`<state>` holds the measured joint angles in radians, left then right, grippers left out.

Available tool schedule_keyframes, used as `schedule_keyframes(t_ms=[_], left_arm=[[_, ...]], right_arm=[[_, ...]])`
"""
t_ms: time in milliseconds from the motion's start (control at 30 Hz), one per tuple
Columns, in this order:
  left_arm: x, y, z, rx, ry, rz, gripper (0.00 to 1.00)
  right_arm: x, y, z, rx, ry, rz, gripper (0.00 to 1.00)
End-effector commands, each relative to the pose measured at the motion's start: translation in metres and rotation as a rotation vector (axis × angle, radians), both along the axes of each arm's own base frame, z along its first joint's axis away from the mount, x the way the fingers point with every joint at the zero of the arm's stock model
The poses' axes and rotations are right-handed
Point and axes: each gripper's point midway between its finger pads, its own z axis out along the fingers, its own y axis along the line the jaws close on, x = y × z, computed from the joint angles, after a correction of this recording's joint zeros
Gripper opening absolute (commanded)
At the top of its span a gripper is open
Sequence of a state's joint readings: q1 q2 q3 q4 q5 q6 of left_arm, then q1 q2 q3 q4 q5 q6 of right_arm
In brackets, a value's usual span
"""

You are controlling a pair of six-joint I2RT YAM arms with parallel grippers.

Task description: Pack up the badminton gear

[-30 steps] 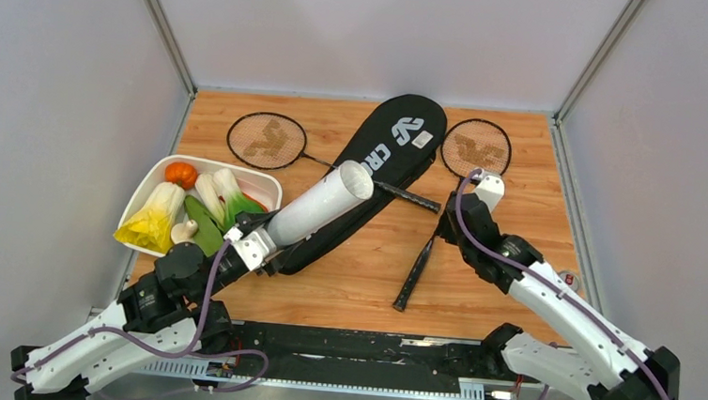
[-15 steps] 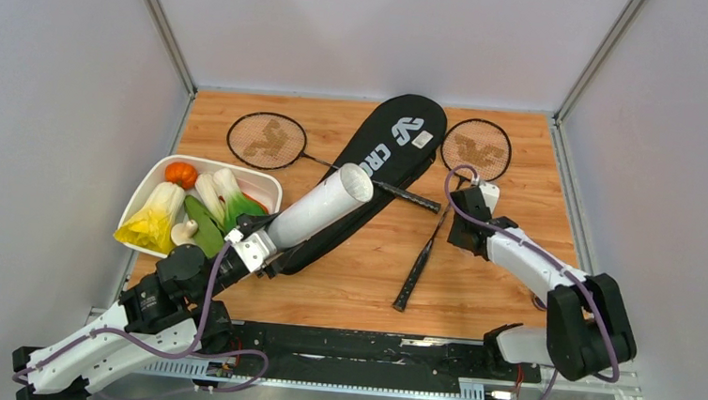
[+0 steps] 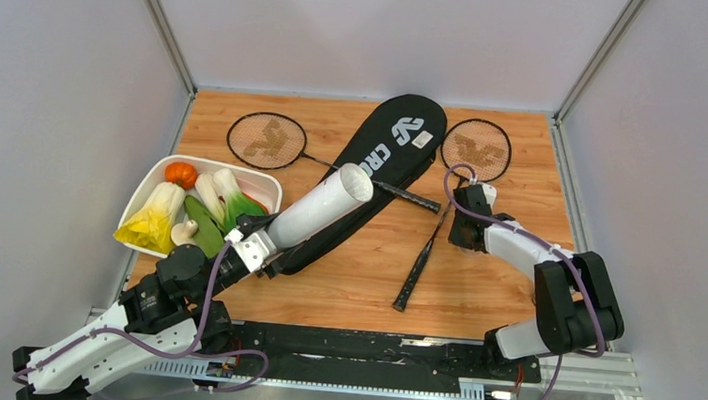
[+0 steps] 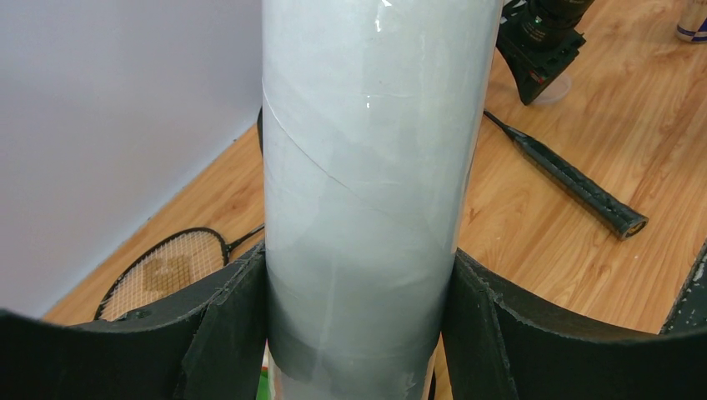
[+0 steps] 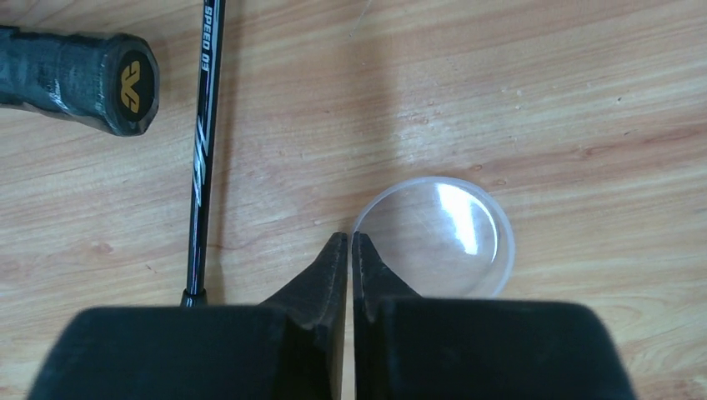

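Note:
My left gripper (image 3: 257,248) is shut on the lower end of the long white tube (image 3: 320,207), which tilts up over the black CROSSWAY bag (image 3: 387,151); its fingers (image 4: 238,321) press both sides of the tube (image 4: 367,167). One racket (image 3: 266,140) lies at the back left, its handle across the bag. The other racket (image 3: 475,148) lies at the right. My right gripper (image 3: 466,229) points down at the table, jaws together (image 5: 351,237), tips at the left rim of a clear round lid (image 5: 438,237), beside this racket's shaft (image 5: 203,125). No shuttlecocks show.
A white tray (image 3: 156,175) of toy vegetables stands left of the tube. A racket handle end (image 5: 125,79) lies near my right gripper. Grey walls close in the table on three sides.
My right arm has folded back, its elbow swinging to the back left, and its gripper has come down towards the table by the racket shaft. The left arm and tube have not moved.

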<state>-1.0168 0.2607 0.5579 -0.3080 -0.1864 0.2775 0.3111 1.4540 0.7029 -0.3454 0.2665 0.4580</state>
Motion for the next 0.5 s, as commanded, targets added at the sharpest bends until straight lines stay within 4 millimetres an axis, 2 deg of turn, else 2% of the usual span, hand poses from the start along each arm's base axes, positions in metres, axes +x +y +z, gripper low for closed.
schedule_keyframes(t_ms=[0,100,233,467], left_arm=[[0.001,-0.002,0.021,-0.079,-0.034,0.001,0.54],[0.001,-0.002,0.021,-0.076,-0.033,0.001,0.54],[0.002,-0.003,0.019,-0.068,-0.028,0.002,0.54],[0.006,-0.008,0.008,-0.016,-0.011,0.002,0.55]], right_arm=[[0.004,0.006,-0.003,0.033,0.006,0.019,0.02],[0.007,0.003,0.005,0.021,-0.022,0.018,0.00],[0.013,0.005,0.033,0.040,-0.110,0.030,0.00],[0.017,0.021,0.121,0.170,-0.371,0.098,0.00]])
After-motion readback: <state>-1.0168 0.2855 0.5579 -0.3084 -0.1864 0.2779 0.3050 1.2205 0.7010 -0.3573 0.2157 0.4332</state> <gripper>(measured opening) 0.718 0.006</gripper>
